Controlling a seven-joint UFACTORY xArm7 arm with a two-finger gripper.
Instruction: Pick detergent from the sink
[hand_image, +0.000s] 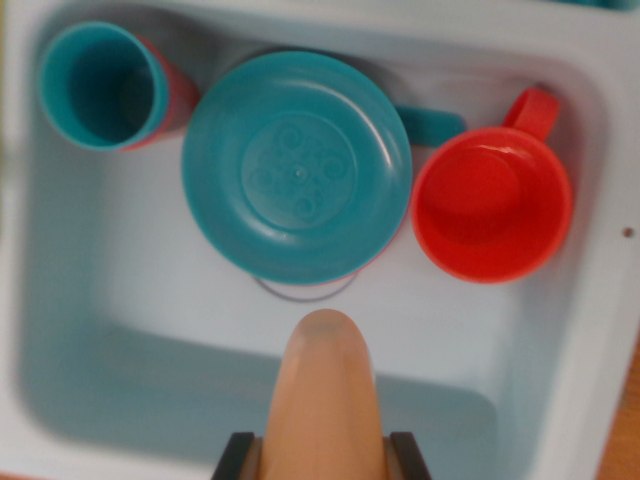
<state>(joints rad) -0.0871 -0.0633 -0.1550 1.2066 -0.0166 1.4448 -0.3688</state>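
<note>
Three dishes sit along the far wall of the sink (90, 300), and one bottle rises out of my own grip below them. That bottle is the detergent (325, 400), a pale orange, rounded shape that climbs from the bottom edge of the wrist view up to a blunt tip just short of the drain ring (300, 293). My gripper (325, 462) has it: a dark finger (233, 458) presses its flank at the wrist view's left and the other does the same at the right, so my jaws are drawn in only as far as the bottle's width lets them, clamped on its body. I cannot tell whether the bottle's base touches the sink floor, as it is out of the picture.

In the sink's far left corner a teal cup (100, 85) stands upright with its mouth facing me, a strip of red showing along its side. Just beside it, at the middle of the far wall, a teal plate (297, 167) rests with a swirled pattern in its centre, and it covers part of the drain ring. A teal handle (430, 125) juts from behind the plate toward the right wall. Close to the plate's right rim stands a red mug (490, 205), upright and open at the top, its handle pointing to the far right corner.
</note>
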